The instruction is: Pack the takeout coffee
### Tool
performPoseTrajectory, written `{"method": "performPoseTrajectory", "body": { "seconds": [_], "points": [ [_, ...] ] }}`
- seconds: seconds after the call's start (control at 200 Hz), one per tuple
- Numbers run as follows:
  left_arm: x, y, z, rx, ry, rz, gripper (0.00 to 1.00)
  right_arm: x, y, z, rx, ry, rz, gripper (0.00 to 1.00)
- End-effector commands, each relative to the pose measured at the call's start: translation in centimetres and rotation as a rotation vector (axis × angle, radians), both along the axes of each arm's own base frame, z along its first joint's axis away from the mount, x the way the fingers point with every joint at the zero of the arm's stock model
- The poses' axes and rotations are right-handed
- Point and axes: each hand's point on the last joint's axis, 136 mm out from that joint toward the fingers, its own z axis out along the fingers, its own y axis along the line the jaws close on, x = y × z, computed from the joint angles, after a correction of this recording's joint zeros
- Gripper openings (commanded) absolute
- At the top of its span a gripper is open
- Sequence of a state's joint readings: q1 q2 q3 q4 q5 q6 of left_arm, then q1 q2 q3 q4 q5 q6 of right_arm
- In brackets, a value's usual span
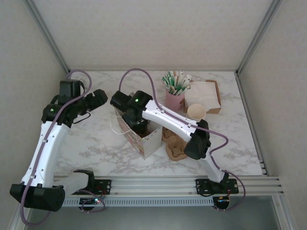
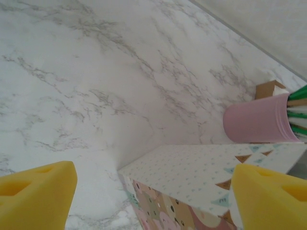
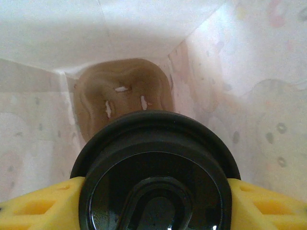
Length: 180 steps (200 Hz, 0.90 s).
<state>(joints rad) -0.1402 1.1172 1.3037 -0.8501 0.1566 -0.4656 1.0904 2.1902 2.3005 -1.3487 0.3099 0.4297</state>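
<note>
A pink holder (image 1: 174,100) on the marble table (image 1: 96,143) carries what look like green-and-white straws (image 1: 175,82). Beside it sit a napkin box (image 1: 204,94), a lidless cream cup (image 1: 196,112) and, nearer, a brown pulp carrier (image 1: 175,147).

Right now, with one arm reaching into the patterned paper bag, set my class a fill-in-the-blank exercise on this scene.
1. The right gripper holds the takeout coffee, capped by a round ____ plastic lid, inside the patterned paper bag.
2. On that bag's floor lies a ____ moulded pulp cup carrier.
3. The left gripper, near the bag, is ____, gripping nothing.
4. Green-and-white sticks stand in a ____ cup.
Missing words: black; brown; open; pink.
</note>
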Motion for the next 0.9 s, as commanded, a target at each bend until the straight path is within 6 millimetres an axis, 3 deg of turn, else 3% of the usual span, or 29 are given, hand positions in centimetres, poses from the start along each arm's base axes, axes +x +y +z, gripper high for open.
{"method": "performPoseTrajectory", "body": {
  "seconds": [0.0,0.235,0.701,0.896],
  "points": [
    [-1.1,-0.6,0.8,-0.006,0.006,-0.063,0.82,0.0,-0.5,-1.4,-0.046,0.038,-0.003,0.58],
    [-1.2,-1.4,0.6,-0.038,0.015,-0.100,0.80,0.3,-0.1,-2.6,-0.035,0.055,-0.010,0.58],
    [-1.0,-1.3,0.3,-0.043,0.023,-0.082,0.76,1.9,0.1,0.8,0.003,-0.071,-0.012,0.57],
    [-1.0,-1.4,0.0,-0.050,0.034,-0.083,0.75,2.4,-0.3,0.2,-0.043,-0.100,-0.010,0.57]
  ]
}}
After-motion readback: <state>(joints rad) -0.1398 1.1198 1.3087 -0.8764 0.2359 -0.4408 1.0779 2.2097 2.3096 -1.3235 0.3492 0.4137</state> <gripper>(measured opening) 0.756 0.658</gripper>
